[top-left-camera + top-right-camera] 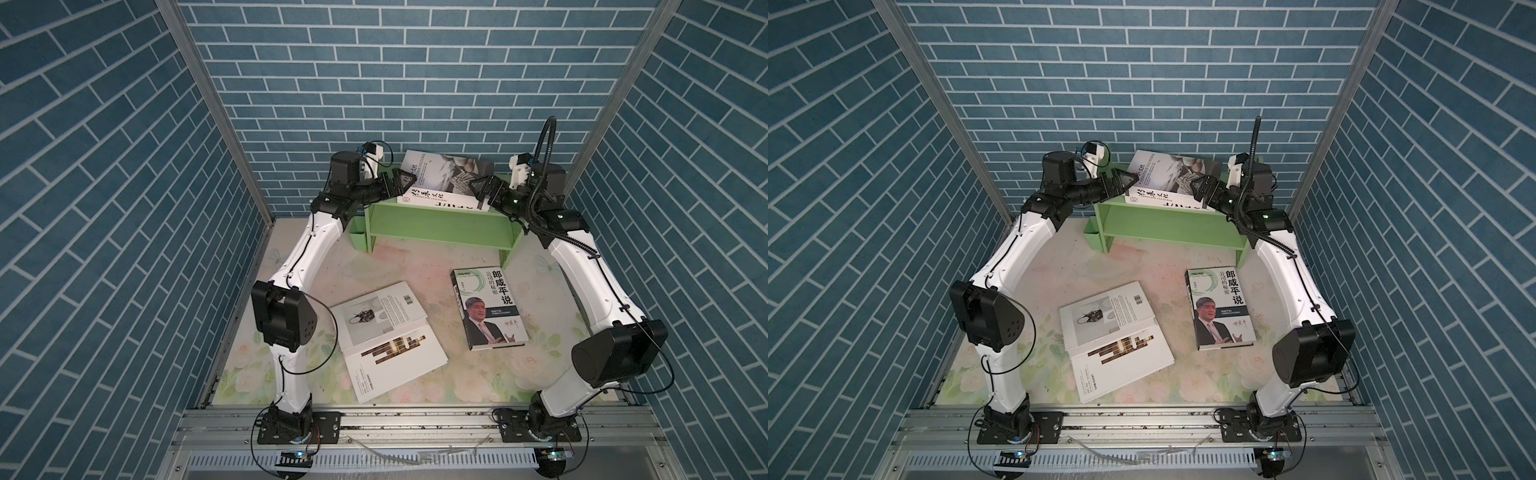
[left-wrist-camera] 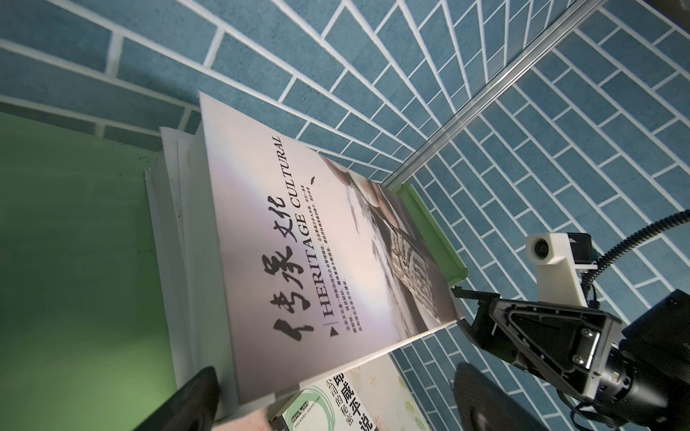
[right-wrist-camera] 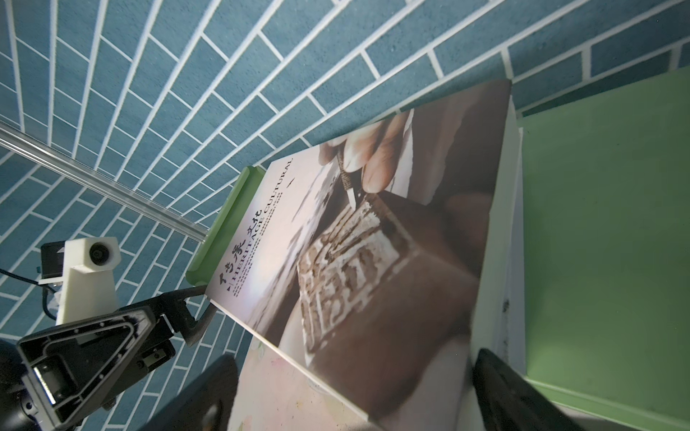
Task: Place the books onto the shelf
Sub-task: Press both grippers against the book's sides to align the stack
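Observation:
The green shelf [image 1: 436, 226] stands at the back wall. On its top board a white book [image 1: 451, 204] lies flat. The Heritage Cultural book [image 1: 449, 170] rests tilted on that one. My left gripper [image 1: 405, 179] is open at this book's left end, whose corner [image 2: 261, 373] lies between the wide-spread fingers [image 2: 198, 395]. At the right end my right gripper [image 1: 478, 191] is open too, its fingers [image 3: 500, 392] on either side of the cover's edge [image 3: 373, 373]. Two more books lie on the table: a portrait book [image 1: 488, 307] and a white one spread open, covers up.
A small green cup [image 1: 357, 237] hangs at the shelf's left side panel. The blue brick back wall [image 1: 415, 104] rises right behind the shelf. Both arms arch along the table's sides, elbows near the front.

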Motion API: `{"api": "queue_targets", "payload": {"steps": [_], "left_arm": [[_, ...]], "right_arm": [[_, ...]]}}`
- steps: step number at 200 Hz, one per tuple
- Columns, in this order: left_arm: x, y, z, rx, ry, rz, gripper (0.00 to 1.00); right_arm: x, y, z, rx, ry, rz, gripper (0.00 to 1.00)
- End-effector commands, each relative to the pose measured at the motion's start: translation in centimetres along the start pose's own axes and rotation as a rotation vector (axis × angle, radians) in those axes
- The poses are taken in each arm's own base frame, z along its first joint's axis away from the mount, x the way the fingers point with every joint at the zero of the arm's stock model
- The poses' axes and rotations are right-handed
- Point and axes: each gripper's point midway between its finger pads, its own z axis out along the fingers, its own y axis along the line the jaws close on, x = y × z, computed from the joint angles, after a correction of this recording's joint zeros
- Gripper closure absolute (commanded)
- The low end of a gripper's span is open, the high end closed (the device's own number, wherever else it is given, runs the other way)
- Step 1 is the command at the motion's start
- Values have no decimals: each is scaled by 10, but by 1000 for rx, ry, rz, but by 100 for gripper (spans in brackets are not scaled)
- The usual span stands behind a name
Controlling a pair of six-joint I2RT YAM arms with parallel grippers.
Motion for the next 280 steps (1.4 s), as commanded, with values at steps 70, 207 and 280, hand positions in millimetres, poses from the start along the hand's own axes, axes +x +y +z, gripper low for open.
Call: {"api": "queue_targets", "payload": {"steps": [70,207,280], "left_arm": [[-4,-28,4,78,4,26,0],[0,-30,17,99,21,14,0],[4,-30,19,94,29,13,0]], "right_arm": [[-18,26,12,-97,-24,-60,2],[-17,7,23,-24,-27,-52,2],[-20,-6,26,7,-33,-36,2]]}}
